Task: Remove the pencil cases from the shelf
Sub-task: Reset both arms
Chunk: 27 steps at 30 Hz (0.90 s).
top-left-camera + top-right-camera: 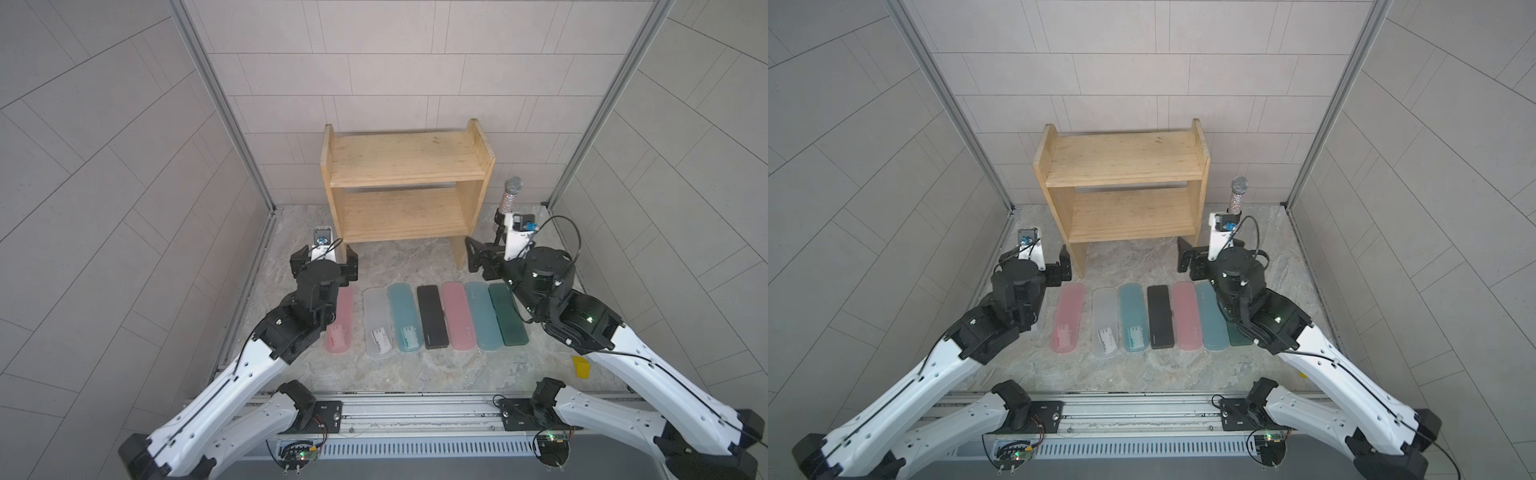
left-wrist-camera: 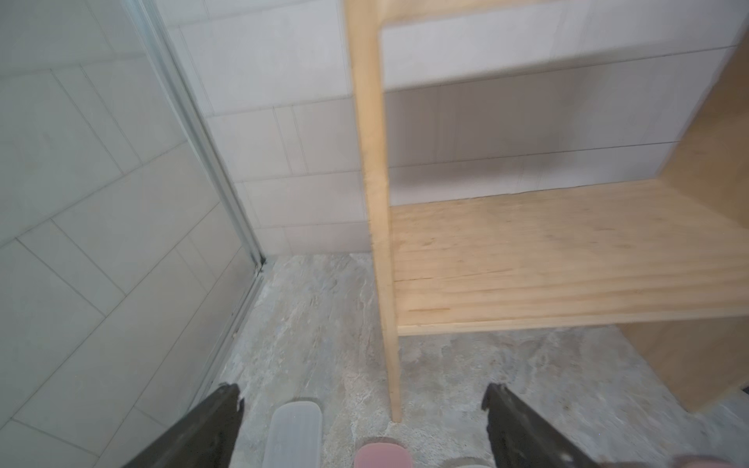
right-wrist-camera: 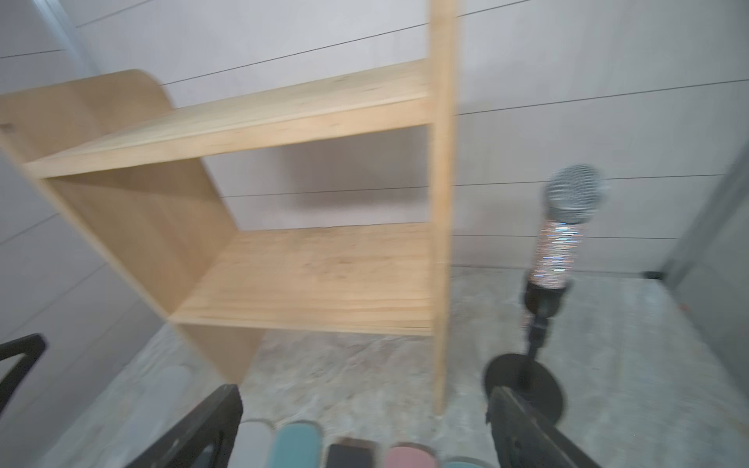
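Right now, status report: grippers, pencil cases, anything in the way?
Left gripper open, empty; right gripper open, empty. Shelf bare on both tiers; pencil cases lined up on the table in front. Microphone stands beside the shelf, clear of the row.

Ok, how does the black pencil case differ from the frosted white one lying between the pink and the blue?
The black case is opaque; the frosted white case is translucent. The black case looks shorter, with squarer ends; the frosted white case has rounded ends. Both lie flat on the table, off the shelf.
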Available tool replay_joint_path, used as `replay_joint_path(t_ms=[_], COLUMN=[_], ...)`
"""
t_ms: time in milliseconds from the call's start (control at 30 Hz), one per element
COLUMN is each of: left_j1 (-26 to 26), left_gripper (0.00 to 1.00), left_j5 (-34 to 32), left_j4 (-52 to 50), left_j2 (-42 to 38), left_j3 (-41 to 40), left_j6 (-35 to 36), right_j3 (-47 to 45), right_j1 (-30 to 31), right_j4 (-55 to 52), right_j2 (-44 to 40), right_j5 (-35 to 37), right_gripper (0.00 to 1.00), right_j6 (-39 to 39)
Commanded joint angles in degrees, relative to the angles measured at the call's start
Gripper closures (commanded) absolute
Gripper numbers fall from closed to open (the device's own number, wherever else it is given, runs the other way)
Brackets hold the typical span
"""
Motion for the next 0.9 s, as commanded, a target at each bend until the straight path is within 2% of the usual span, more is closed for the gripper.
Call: replay_joint_path(t_ms=[0, 33, 100, 233, 300, 433, 600, 667, 767, 867], left_j1=[14.5, 17.12, 21.23, 26.69, 28.23, 29.24, 29.35, 29.52, 30.04, 30.08], left_gripper=[0.0, 0.0, 0.0, 0.0, 0.0, 0.0, 0.0, 0.0, 0.0, 0.0], left_j5=[14.19, 13.82, 13.45, 18.96, 19.43, 21.96, 22.76, 20.83, 20.81, 22.95], left_j4=[9.43, 11.71, 17.34, 32.56, 33.68, 39.41, 42.82, 49.11, 55.11, 54.8], left_j2=[2.74, 3.36, 4.09, 12.03, 17.78, 20.67, 27.15, 29.23, 31.05, 29.61], left_j3=[-4.95, -6.92, -11.63, -19.45, -19.26, -21.73, -22.33, -24.7, -27.59, -28.72], left_j6=[-4.45, -4.66, -5.09, -3.57, -2.14, -1.51, -0.69, -0.9, -1.85, -1.16], right_j3=[-1.56, -2.18, -4.5, -5.84, -5.92, -10.57, -20.4, -22.3, -29.01, -35.76], right_j1=[-13.54, -17.13, -23.46, -31.58, -32.64, -33.23, -33.58, -34.21, -34.42, -35.17], right_j4=[-6.74, -6.35, -3.37, 0.29, 1.15, 8.97, 27.93, 32.47, 45.74, 58.57], right_j2=[1.0, 1.29, 2.25, 9.34, 14.12, 18.91, 24.7, 28.12, 31.37, 33.91], right_j5=[-13.58, -16.54, -18.04, -23.13, -21.49, -15.04, -16.55, -15.6, -15.77, -15.75], right_gripper=[0.0, 0.0, 0.0, 0.0, 0.0, 0.0, 0.0, 0.0, 0.0, 0.0], right_j6=[-2.01, -1.64, -1.72, -1.89, -2.88, -4.79, -13.22, -13.72, -15.72, -14.8])
